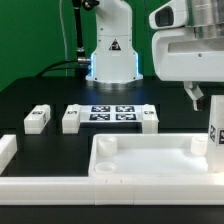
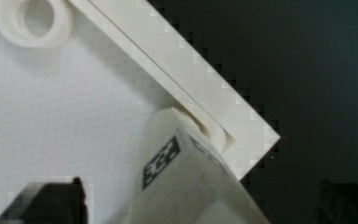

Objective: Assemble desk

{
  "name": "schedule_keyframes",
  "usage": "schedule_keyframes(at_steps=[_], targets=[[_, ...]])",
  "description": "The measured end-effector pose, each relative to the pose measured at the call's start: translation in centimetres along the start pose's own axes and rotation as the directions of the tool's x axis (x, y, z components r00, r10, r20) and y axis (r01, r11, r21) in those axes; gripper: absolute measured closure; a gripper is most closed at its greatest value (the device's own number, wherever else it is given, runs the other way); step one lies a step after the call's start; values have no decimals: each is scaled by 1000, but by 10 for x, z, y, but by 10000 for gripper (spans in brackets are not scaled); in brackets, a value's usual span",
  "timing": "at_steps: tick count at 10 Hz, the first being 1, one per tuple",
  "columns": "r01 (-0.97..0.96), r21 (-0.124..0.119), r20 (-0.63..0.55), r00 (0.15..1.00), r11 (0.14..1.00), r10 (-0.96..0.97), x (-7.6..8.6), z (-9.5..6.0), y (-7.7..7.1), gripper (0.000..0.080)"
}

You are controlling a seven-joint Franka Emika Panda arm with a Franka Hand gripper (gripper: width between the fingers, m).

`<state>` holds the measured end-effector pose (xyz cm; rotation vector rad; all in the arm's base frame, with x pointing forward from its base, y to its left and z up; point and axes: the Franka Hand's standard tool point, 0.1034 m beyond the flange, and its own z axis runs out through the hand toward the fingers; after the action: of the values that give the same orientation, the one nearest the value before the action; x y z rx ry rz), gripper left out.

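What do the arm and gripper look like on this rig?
Glossy white arm on a rounded base, with a black triangle sticker and a blue glowing band low on the base. Black cables run beside it. The gripper has a boxy white body and dark fingers.

Bright light is falling from above the gripper point(image 1: 200, 98); the white tray point(image 1: 150, 160) below it is glaring, and the wrist view is blurring near its fingers point(image 2: 51, 203).
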<state>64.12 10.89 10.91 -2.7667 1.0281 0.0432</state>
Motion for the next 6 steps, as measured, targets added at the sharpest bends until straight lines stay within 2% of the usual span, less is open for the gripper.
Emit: schedule_keyframes(at_steps=[1,2,3,4,5,6], targets=[[132,-14,-7,991,991,-132,1,-1,1,151],[397,-64,-31,916,915,-400,9,-3,0,151],[507,-60,-40,859,860,-510,13,-2,-1,151],[450,-53,-41,891,891,-453,12,-2,-2,151],[436,-53,-41,898,898,-438,12,-1,-2,282],[433,-52,-41,899,900,-435,12,-1,-1,282]])
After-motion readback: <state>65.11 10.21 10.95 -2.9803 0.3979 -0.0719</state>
